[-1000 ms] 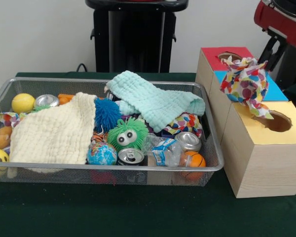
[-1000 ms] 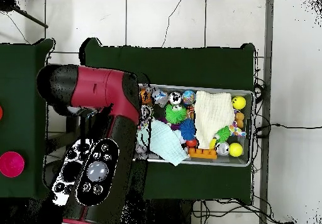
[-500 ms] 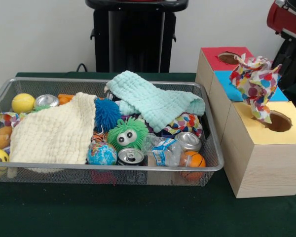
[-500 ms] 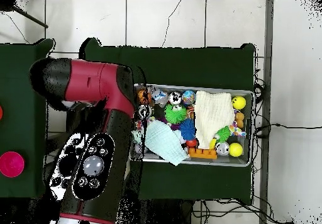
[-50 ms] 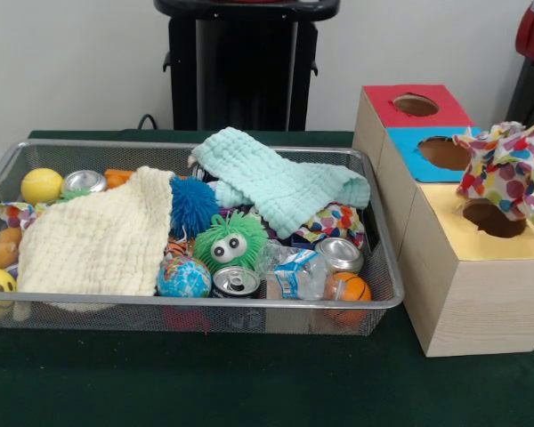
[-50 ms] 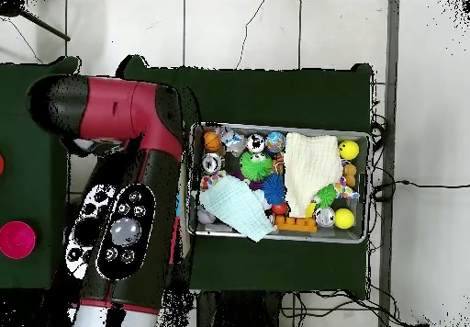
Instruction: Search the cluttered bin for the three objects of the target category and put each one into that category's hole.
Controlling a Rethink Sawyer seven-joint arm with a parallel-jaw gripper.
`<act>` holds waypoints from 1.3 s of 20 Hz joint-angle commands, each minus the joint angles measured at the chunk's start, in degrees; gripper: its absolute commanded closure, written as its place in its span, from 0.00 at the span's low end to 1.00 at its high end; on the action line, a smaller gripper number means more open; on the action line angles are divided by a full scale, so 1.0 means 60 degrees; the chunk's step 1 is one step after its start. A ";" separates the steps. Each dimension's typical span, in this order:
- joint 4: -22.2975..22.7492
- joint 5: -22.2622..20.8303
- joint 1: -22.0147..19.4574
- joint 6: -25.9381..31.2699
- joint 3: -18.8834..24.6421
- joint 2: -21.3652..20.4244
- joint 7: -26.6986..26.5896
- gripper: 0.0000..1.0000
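Since the earlier frames I had swung the polka-dot cloth (image 5: 509, 178) rightward, from above the blue hole (image 5: 446, 152) to hang just over the yellow hole (image 5: 490, 218) at the frame's right edge. The jaws were shut on the cloth. To drop it well, I'd centre the bunched fabric over the opening and lower before letting go.
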 commanded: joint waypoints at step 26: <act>0.1456 -0.0247 -0.0521 -0.1059 0.0885 0.0228 0.1152 1.00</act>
